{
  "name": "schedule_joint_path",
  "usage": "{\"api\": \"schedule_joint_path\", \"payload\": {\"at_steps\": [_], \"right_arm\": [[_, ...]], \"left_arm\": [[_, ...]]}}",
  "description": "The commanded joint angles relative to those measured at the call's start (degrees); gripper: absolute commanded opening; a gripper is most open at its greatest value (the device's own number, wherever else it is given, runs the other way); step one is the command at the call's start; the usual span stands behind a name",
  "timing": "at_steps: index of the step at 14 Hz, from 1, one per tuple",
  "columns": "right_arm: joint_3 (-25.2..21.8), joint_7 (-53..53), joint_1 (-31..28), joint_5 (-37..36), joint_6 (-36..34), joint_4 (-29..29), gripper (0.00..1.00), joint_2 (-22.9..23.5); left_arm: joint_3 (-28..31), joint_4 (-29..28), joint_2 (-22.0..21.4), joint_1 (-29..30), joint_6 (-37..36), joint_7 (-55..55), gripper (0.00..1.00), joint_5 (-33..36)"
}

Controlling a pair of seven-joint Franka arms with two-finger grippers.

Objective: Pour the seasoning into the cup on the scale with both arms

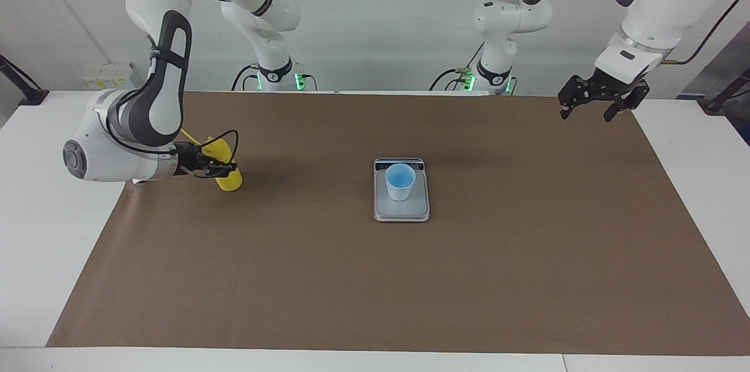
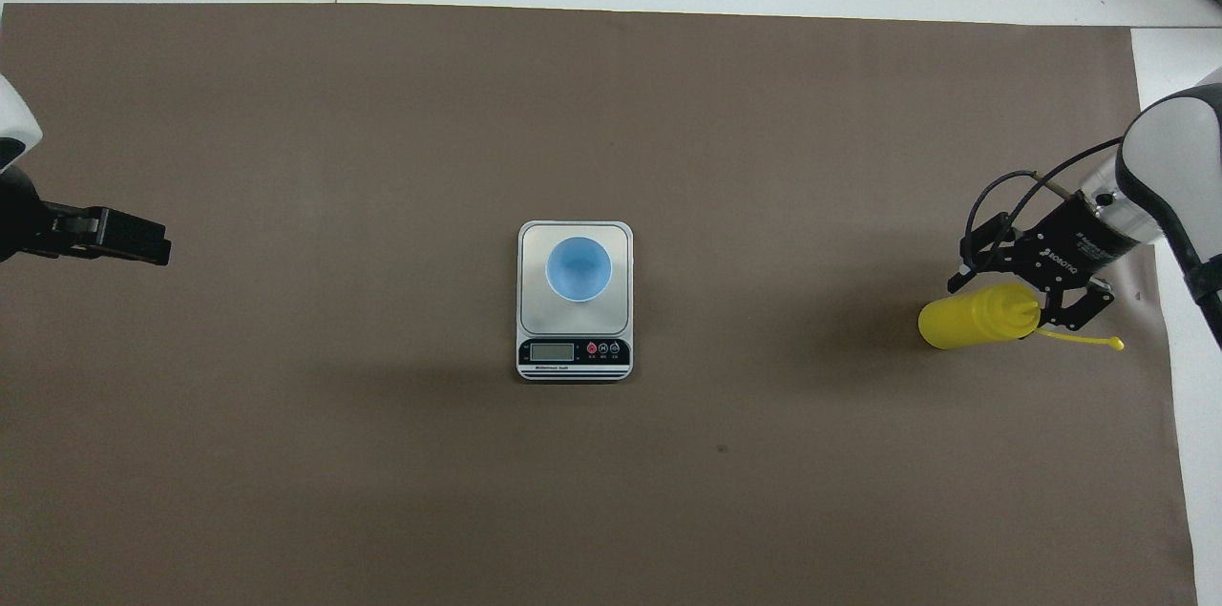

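Observation:
The yellow seasoning bottle (image 1: 230,178) leans with its base on the brown mat at the right arm's end of the table; it also shows in the overhead view (image 2: 959,324). Its cap strap (image 2: 1088,339) trails out beside the nozzle. My right gripper (image 1: 217,169) reaches in sideways and is open around the bottle's upper body, as the overhead view (image 2: 1021,303) shows. The pale-blue cup (image 1: 400,180) stands upright on the silver-grey scale (image 1: 410,212) at mid-table, and both show in the overhead view, cup (image 2: 579,268) and scale (image 2: 573,354). My left gripper (image 1: 586,116) waits, open and empty, raised over the mat's corner at the left arm's end.
A brown mat (image 1: 375,278) covers most of the white table (image 1: 41,255). The scale's display strip (image 2: 573,351) faces the robots. Bare mat lies between the bottle and the scale.

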Motion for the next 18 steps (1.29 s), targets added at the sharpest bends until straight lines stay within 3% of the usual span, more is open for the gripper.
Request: {"api": "schedule_joint_path", "payload": {"at_steps": [1, 10, 13, 18], "right_arm": [[0.5, 0.6, -0.2, -0.9, 3.5, -2.2, 1.00, -4.0], [0.7, 0.3, 4.4, -9.5, 12.3, -2.0, 1.00, -11.4], [0.7, 0.5, 9.6, -17.0, 13.2, -2.4, 1.00, -13.4], [0.8, 1.3, 15.0, -19.4, 23.7, -9.3, 1.00, -19.5]], "left_arm": [[0.2, -1.9, -1.7, -0.2, 1.1, 0.3, 1.00, 0.8], [0.1, -2.0, -1.7, -0.2, 1.3, 0.3, 1.00, 0.8], [0.1, -2.0, -1.7, -0.2, 1.3, 0.3, 1.00, 0.8], [0.2, -2.0, -1.7, -0.1, 0.8, 0.3, 1.00, 0.8]]}}
